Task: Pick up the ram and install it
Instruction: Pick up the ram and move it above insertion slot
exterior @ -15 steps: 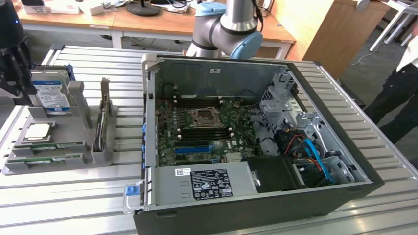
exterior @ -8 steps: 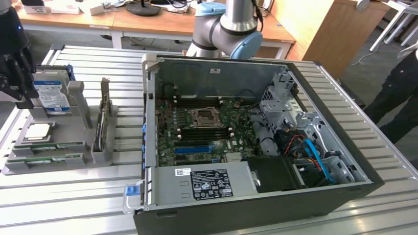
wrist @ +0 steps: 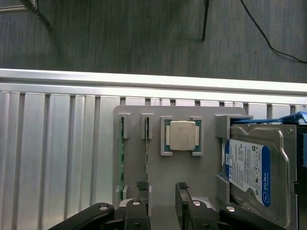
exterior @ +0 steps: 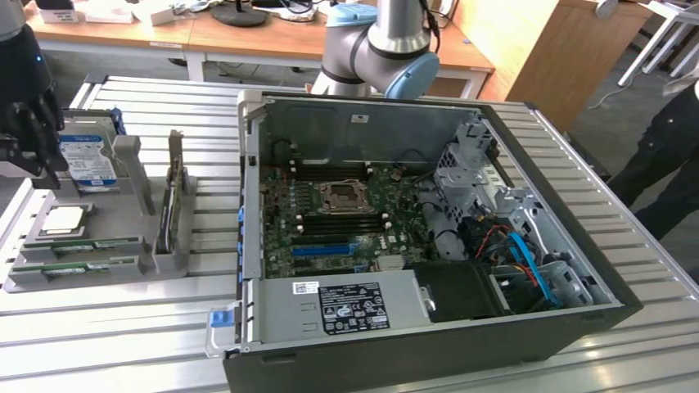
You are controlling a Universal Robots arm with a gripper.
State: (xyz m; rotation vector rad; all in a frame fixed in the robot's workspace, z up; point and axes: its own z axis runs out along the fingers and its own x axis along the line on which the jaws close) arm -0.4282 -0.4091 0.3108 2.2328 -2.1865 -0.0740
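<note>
Power supply (exterior: 339, 304): fills the near corner of the case, white label facing up
Case (exterior: 568, 336): black tower lying on its side on the slatted table (exterior: 110, 344), side panel off, open upward
Tray (exterior: 28, 282): grey holder on the slats, just beside the case on the exterior view's left
Ram (exterior: 77, 266): two green sticks stand on edge in the tray's two nearest slots, side by side and apart
CPU (exterior: 64, 219): lies flat in a square pocket just behind the sticks
Card (exterior: 172, 201): dark, upright in a slot on the tray's case side
Drive (exterior: 87, 155): in the tray's far bay, blue label showing
Gripper (wrist: 160, 194): above the tray, fingers spread wide with nothing between them; both tips are well above the sticks, touching neither
Board (exterior: 327, 237): green, on the case floor, with a bare socket (exterior: 340, 195) at its middle and dark slots on either side
Cables (exterior: 525, 254): blue and red, in the bay on the exterior view's right of the board
Arm (exterior: 382, 41): grey and blue joint behind the case
Person (exterior: 666, 164): dark clothes, standing at the exterior view's right edge
</note>
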